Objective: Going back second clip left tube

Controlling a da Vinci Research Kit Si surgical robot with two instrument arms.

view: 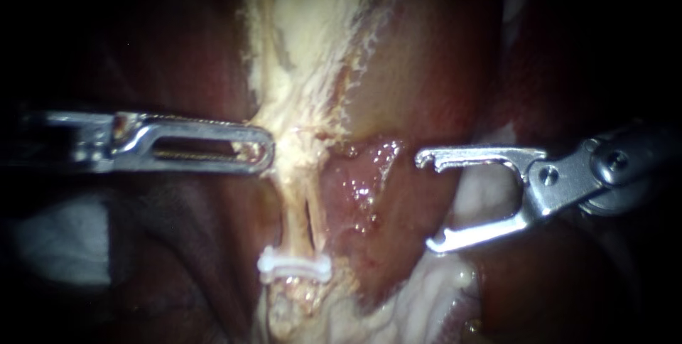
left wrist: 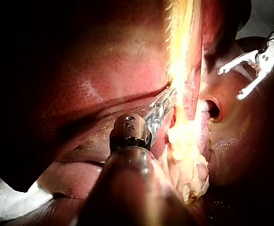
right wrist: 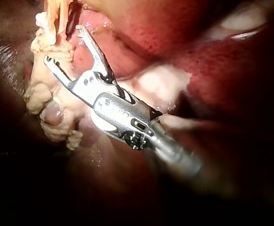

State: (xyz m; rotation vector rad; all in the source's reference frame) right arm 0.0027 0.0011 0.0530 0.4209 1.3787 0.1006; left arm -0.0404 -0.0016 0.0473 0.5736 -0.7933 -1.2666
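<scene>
The upright tube point(view: 297, 212), crossed by a white clip point(view: 295, 267) at lower centre, is seen left of the right instrument point(view: 426, 202), whose empty jaws are spread at mid-right, while pale tissue point(view: 298, 131) is clamped by the left instrument point(view: 264, 149).

Shows the left instrument point(view: 264, 148) lying level, its tip touching the edge of a pale fibrous band point(view: 305, 52), the band narrowing downward into a thin tube point(view: 297, 209). Shows one white clip point(view: 295, 267) set crosswise on the tube's lower end. Finds the right instrument point(view: 428, 202) well apart from the tube, over wet red tissue point(view: 362, 180), hooked jaws spread wide and empty.
</scene>
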